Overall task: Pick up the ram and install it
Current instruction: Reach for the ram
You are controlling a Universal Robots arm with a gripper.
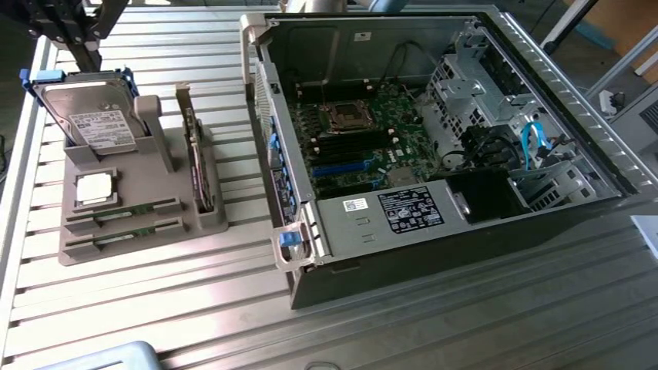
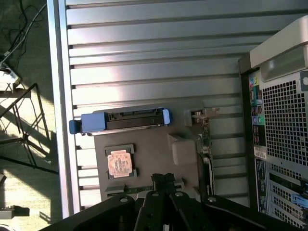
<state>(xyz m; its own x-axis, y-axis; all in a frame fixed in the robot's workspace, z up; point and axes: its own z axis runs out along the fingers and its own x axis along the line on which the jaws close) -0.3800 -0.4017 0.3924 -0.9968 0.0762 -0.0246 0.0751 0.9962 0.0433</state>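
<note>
Counting the exterior view first: one grey holder [image 1: 154,127] stands at the middle left of the frame on the slatted metal table [image 1: 463,324]. It carries one hard drive [image 1: 98,119] upright in a blue frame, one square silver processor [image 1: 95,189] lying flat, and one tall green card [image 1: 196,166] standing on edge along the holder's right side. It also carries two ram sticks. The farther ram stick [image 1: 129,211] and the nearer ram stick [image 1: 123,237] lie parallel in the holder's two stepped slots, at the lower left of the frame. They sit just below the processor, one slot behind the other. One open computer case [image 1: 340,285] fills the middle and right of the frame, with one motherboard [image 1: 350,146] inside. Both sticks sit in the holder, well apart from that board.

Seen from the wrist camera, the gripper [image 2: 163,182] has its two black fingers pressed together, gripping no part. Its tips overlap the holder's [image 2: 185,154] stepped end where the ram slots run, just beside the processor [image 2: 119,163]. The hard drive [image 2: 125,120] lies beyond the processor. The ram is well below the fingertips. The tips touch no stick and hang clear above the holder.
</note>
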